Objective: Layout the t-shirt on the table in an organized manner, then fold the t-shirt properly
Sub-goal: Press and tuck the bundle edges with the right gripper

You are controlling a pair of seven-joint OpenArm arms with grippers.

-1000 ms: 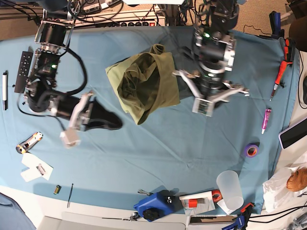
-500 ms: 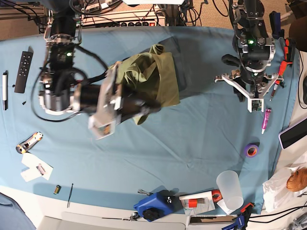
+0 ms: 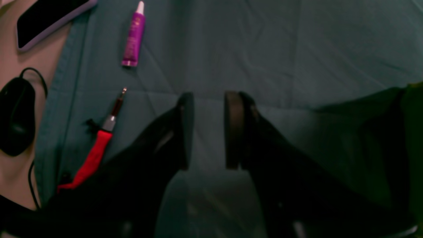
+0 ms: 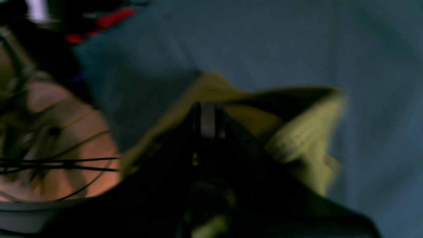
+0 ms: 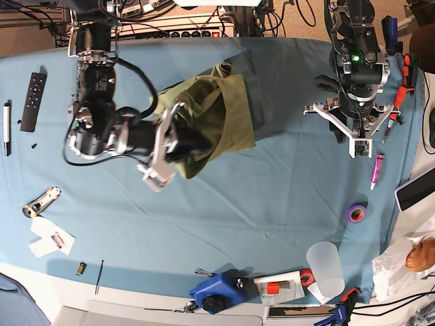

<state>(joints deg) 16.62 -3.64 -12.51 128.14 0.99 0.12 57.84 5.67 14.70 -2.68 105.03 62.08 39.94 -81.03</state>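
We see the table (image 5: 285, 197) with the t-shirt (image 5: 224, 112) bunched at its middle. Our right gripper (image 4: 205, 114) has its jaws pressed together over the crumpled cloth. Our left gripper (image 3: 206, 129) hangs parted and empty near a purple tube (image 3: 133, 36).

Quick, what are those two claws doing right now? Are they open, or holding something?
Left gripper: open, holding nothing, above the bare table.
Right gripper: shut, at the crumpled t-shirt; whether it pinches cloth cannot be told.
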